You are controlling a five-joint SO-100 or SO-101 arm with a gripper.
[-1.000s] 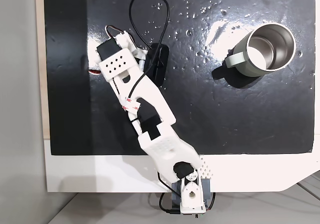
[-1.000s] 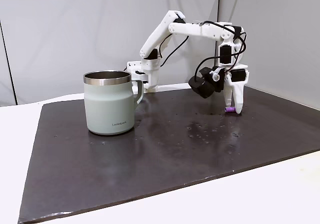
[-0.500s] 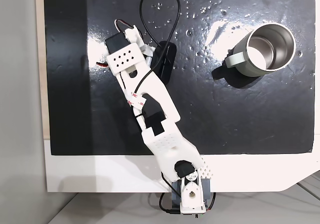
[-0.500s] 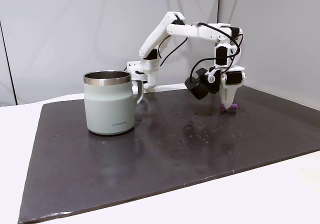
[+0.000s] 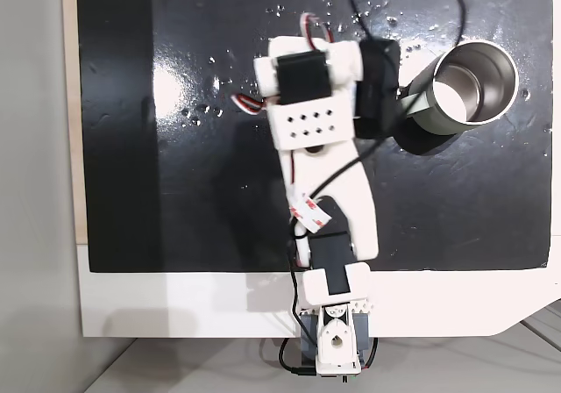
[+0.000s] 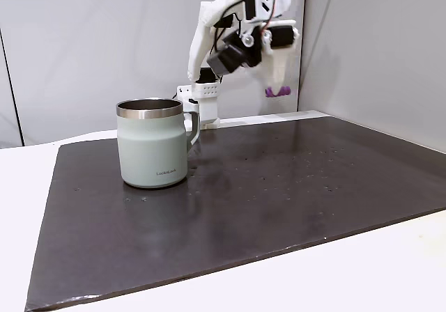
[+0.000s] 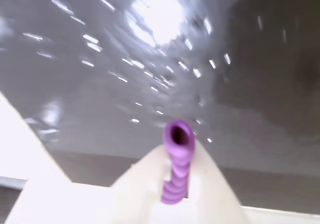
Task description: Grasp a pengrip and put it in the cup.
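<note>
The purple ribbed pengrip (image 7: 177, 159) is pinched between my white fingers, its open end facing the wrist camera. From the side, my gripper (image 6: 279, 90) hangs high above the black mat, shut on the pengrip (image 6: 277, 91), to the right of the cup (image 6: 153, 143) and well above its rim. From above, the arm's wrist block (image 5: 311, 103) covers the gripper; it sits just left of the cup (image 5: 463, 86), whose steel inside is bare and whose handle faces the arm.
A black glossy mat (image 5: 175, 191) covers the white table (image 5: 175, 305). The arm's base (image 5: 331, 345) is clamped at the table's near edge. Grey walls stand behind in a fixed view (image 6: 70, 47). Cables loop above the wrist.
The gripper has lifted the pengrip off the mat and swung with it from the mat's left part towards the cup, rising high above the surface.
</note>
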